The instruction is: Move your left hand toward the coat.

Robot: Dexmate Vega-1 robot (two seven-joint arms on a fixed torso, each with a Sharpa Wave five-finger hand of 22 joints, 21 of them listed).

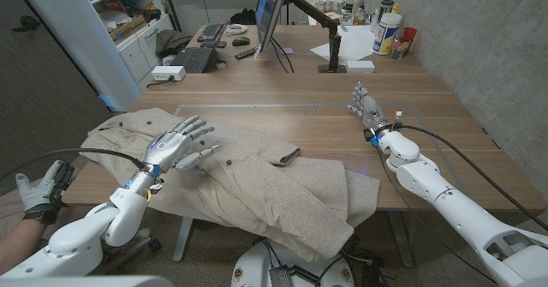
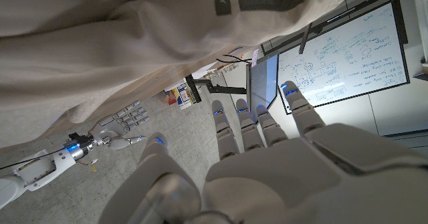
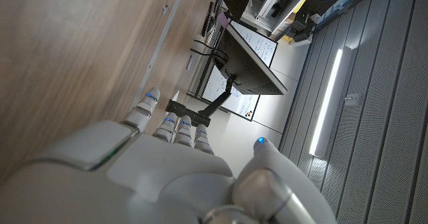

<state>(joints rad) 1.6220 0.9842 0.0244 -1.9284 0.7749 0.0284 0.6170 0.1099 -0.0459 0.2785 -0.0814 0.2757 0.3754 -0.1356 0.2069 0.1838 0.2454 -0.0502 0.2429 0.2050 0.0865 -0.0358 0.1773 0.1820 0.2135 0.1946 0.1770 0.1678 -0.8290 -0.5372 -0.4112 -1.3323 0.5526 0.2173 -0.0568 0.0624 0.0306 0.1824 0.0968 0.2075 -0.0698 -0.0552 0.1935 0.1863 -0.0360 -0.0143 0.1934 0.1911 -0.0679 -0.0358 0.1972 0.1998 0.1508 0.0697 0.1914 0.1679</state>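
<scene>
Far left of coat: a person's gloved hand (image 1: 36, 193) at the table edge, clear of the work. Left hand (image 1: 175, 144) over the coat (image 1: 257, 180), fingers spread and released, holding nothing; cannot tell from head view whether fingertips touch the cloth or hang just above it. Coat spread on the wooden table (image 1: 300, 94) near the front edge, beige, long axis running from its upper end beside the left hand down toward the lower hem hanging off the front edge. Left wrist view: same hand (image 2: 267, 150) with fingers apart, coat fabric (image 2: 100, 43) along one side of the frame, so coat lies beneath and beside the hand, not ahead of the fingertips. Pocket flap (image 1: 287, 157) at mid-coat, past the left hand. Monitor (image 1: 270, 13) well beyond the coat at the back of the table. Right hand (image 1: 368, 107) well apart from the coat held above bare wood, turned on edge, fingers loosely extended, empty; right wrist view shows it (image 3: 167, 164) over plain tabletop. Left hand far nearer. Judgement: approach essentially complete; any remaining travel is a short drop onto the fabric.
</scene>
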